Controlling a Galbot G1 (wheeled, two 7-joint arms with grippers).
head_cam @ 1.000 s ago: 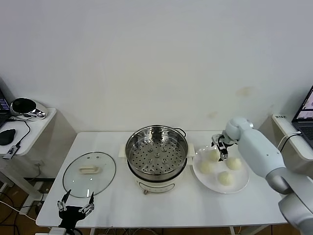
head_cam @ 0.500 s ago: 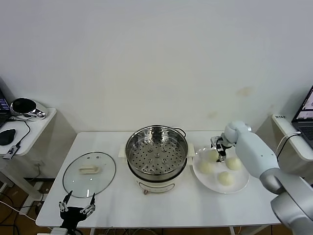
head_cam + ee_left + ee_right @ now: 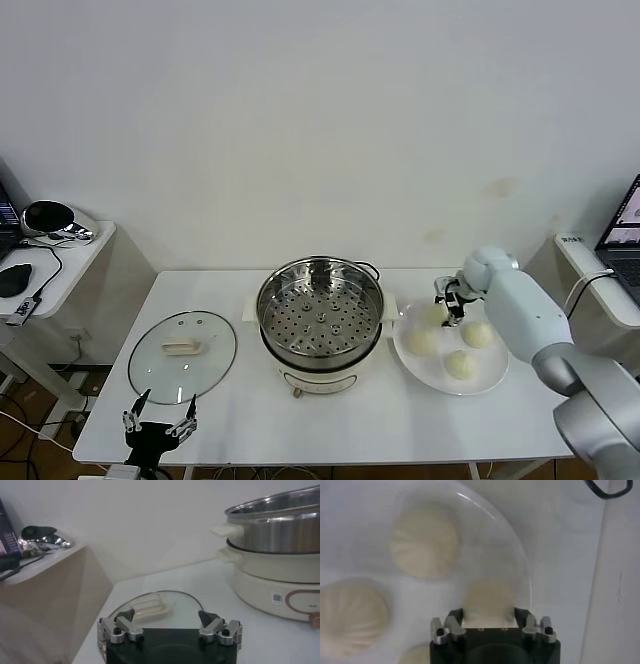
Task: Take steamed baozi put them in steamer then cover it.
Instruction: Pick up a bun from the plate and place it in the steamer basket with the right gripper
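The right gripper [image 3: 487, 616] is reached down over the plate [image 3: 497, 374] near the desk's right edge, pinching a baozi [image 3: 489, 601]; three more lie there. The steamer [image 3: 320, 315], mid-desk, is seen empty. The left gripper [image 3: 169, 628] is held spread at the front-left corner by the lid [image 3: 183, 355].

From my station, lighting reads bright, even and diffuse from overhead. Shadows on the surface [image 3: 400, 410] are faint and soft-edged. The steamer [image 3: 320, 310] rim carries mild specular glare. The head view is sharp. The right wrist view is hazy and washed out; the baozi [image 3: 487, 600] and plate [image 3: 520, 570] appear soft.
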